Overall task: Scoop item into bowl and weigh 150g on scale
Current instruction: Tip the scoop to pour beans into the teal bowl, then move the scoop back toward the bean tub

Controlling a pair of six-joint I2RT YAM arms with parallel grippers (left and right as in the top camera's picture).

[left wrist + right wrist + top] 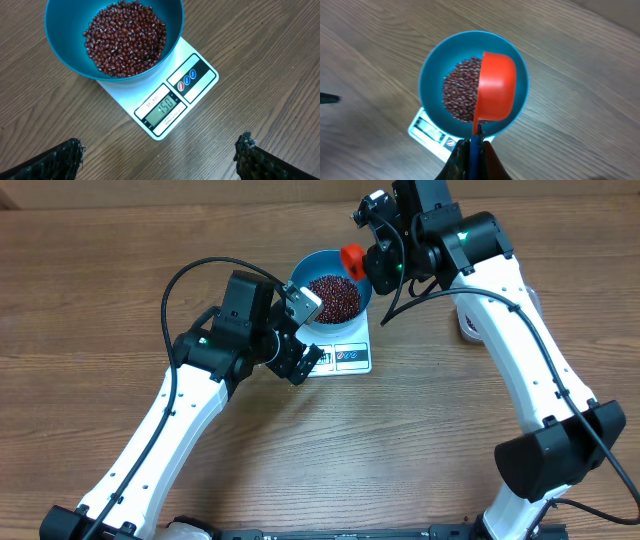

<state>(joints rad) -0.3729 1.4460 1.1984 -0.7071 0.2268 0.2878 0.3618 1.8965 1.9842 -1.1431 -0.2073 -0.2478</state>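
One blue bowl (318, 264) of beans (333, 297) sits on the scale (345, 358), overhead. Left wrist: left gripper (160, 145) spread and empty, held back, seemingly so the display (165, 107) shows. Right wrist: right gripper (472, 147) pinches the orange scoop (496, 85) over the bowl, likely so spills land inside.

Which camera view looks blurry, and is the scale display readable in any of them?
Right wrist view: soft throughout, beans and scale blurred. Left wrist view: sharp, display legible, no glare on it. Overhead view: fairly sharp, display too small to read.
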